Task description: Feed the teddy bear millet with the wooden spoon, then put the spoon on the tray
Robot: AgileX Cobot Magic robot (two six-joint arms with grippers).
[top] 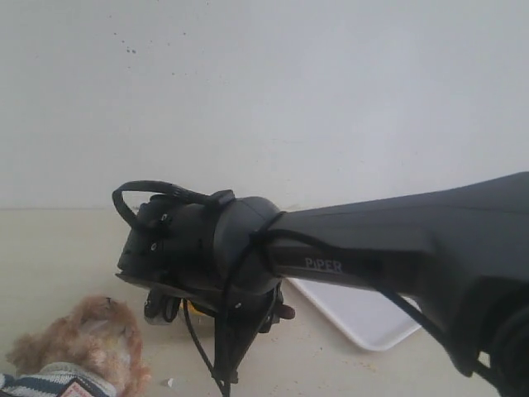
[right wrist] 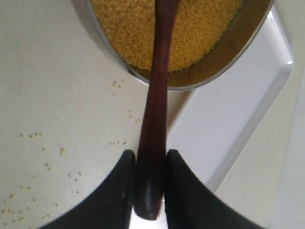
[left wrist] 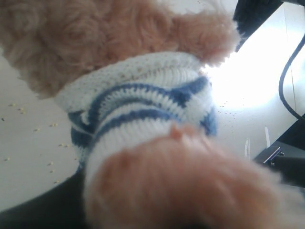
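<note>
**Spoon clamped over the millet; pale table, bare wall**

In the exterior view a pale cream table fills the lower half. It is backed by a plain white wall marked with a few dark specks at upper left. The right arm is stretched from the right edge to the centre. The tray is seen at lower centre-right, partly hidden by that arm, and the bear at lower left.

In the right wrist view the spoon is clamped by its handle in the right gripper. Its far end is held over the millet in the bowl. Whether the bowl rests on the tray's edge or just beside it cannot be told. Stray grains are scattered on the table.

The left wrist view is filled by the bear's striped shirt. The left gripper's jaws are hidden, so their state cannot be told.
</note>
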